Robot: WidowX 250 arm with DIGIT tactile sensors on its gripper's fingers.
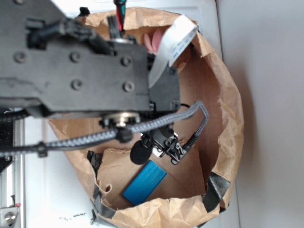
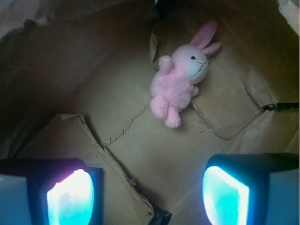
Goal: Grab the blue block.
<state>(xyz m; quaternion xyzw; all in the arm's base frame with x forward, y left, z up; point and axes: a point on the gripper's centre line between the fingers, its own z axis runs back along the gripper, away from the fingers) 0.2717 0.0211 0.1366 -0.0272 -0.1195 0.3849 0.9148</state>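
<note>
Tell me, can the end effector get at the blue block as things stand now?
Probably yes. The blue block lies flat and uncovered on the floor of the paper bag, and the end effector is open inside the bag. The wrist view shows the pink plush bunny and only an edge of the blue block, so the arm must reposition first.

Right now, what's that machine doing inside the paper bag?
A robot arm is reaching into the bag for the blue block lying on its floor. Its hand is open and holds nothing; the wrist view shows it facing a pink bunny instead. The block lies untouched.
</note>
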